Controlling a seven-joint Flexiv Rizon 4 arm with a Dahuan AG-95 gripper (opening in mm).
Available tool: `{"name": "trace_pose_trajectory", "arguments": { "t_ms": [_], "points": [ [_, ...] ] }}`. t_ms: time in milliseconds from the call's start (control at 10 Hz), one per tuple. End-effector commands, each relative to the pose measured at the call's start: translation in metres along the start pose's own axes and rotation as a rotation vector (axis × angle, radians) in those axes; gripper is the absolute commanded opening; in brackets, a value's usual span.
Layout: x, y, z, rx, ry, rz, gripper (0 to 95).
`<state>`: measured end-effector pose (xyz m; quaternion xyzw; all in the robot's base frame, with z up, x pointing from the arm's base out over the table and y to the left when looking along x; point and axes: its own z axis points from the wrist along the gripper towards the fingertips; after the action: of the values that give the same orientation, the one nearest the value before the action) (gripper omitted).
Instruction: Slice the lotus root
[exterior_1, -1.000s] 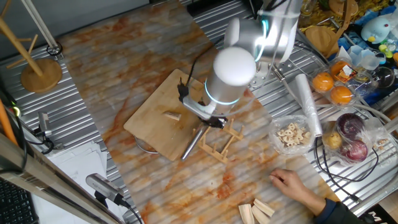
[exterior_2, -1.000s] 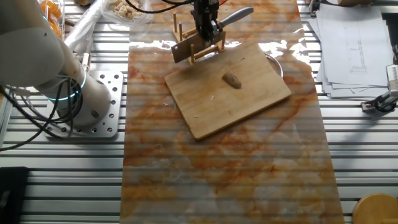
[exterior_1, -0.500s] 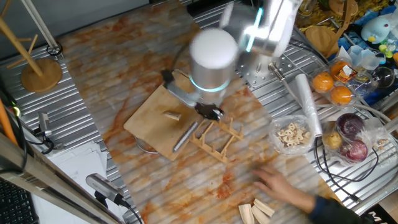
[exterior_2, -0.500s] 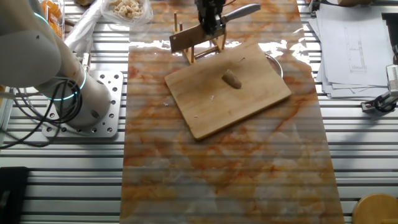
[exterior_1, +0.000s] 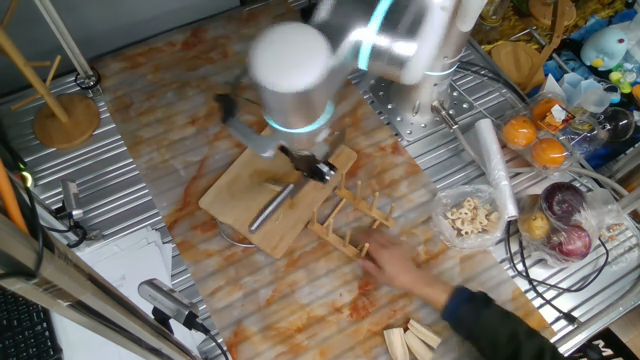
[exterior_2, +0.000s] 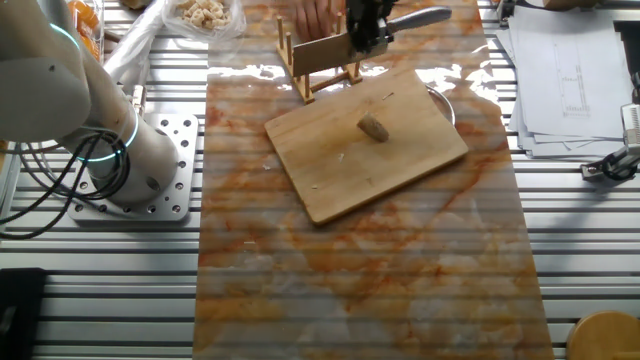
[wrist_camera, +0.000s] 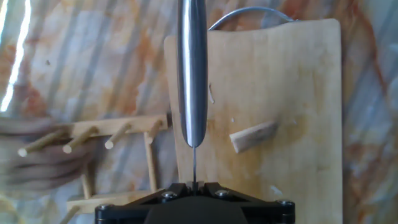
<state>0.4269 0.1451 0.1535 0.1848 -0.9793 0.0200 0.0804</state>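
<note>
The lotus root (exterior_2: 374, 128) is a small tan chunk lying on the wooden cutting board (exterior_2: 340, 170); in the hand view it (wrist_camera: 254, 135) lies just right of the knife. My gripper (exterior_2: 368, 25) is shut on a knife, holding it by the blade's spine, with the blade (exterior_2: 320, 55) hanging edge-down near the board's far edge. The steel handle (wrist_camera: 192, 68) points away from the hand (wrist_camera: 194, 185), over the board's left part (wrist_camera: 292, 74). In one fixed view my gripper (exterior_1: 310, 165) and the handle (exterior_1: 270, 205) are over the board (exterior_1: 225, 195); the root is hidden there.
A wooden peg rack (exterior_1: 350, 215) stands beside the board, and a person's hand (exterior_1: 400, 265) reaches onto it (wrist_camera: 37, 165). A clear bag of holed slices (exterior_1: 468, 215), oranges (exterior_1: 535, 140) and pale wooden blocks (exterior_1: 410, 340) lie to the side. A wooden stand (exterior_1: 65, 115) is far off.
My arm has lifted the knife higher and moved it a little sideways. The person's hand has moved in from the table edge onto the rack.
</note>
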Motion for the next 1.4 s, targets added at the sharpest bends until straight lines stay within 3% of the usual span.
{"name": "trace_pose_trajectory", "arguments": {
  "t_ms": [100,300,500,700,900,1200,1400],
  "points": [
    [-0.01,-0.021,0.002,0.036,-0.004,-0.032,0.0],
    [-0.016,-0.037,0.012,0.02,-0.001,-0.042,0.0],
    [-0.02,-0.046,0.03,0.04,0.037,-0.045,0.0],
    [-0.01,-0.057,0.041,0.039,0.043,-0.038,0.0],
    [0.007,-0.069,0.061,0.001,0.023,-0.013,0.0],
    [0.011,-0.068,0.069,-0.038,-0.001,0.002,0.0],
    [0.011,-0.064,0.074,-0.047,-0.011,-0.006,0.0]
  ]
}}
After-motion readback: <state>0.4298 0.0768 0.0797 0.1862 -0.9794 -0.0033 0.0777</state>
